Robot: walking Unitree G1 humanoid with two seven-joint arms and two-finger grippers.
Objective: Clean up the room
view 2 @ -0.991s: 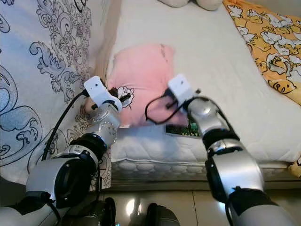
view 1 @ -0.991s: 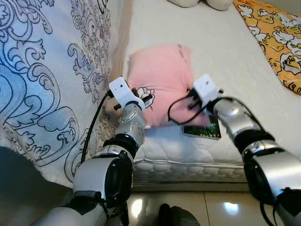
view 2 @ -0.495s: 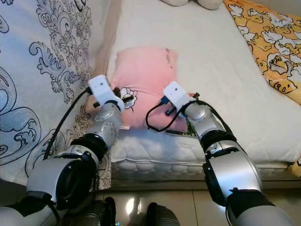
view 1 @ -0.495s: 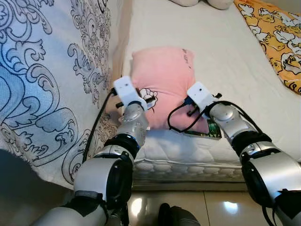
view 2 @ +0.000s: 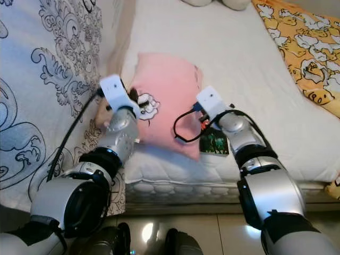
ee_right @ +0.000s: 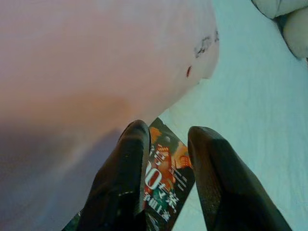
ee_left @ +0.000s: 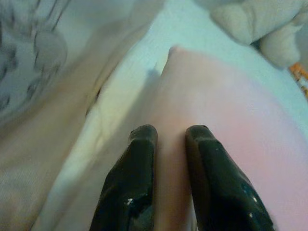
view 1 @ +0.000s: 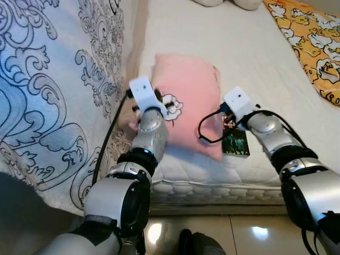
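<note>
The pink pillow [view 1: 188,101], pinched by the left gripper [ee_left: 168,144], has been swung left off the dark booklet [view 1: 235,142], over which the right gripper [ee_right: 166,139] hangs unclenched, so both can be tidied.

Readable on the dark green packet [ee_right: 163,185] lying on the bed: large white "00", then Chinese characters, one resembling 茶. Dark marks on the pink pillow [ee_right: 86,53], too small to read.

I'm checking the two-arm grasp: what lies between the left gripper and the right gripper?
The pink pillow spans the stretch between the left gripper and the right gripper, as the eye views show; a dark book lies under its right edge.
</note>
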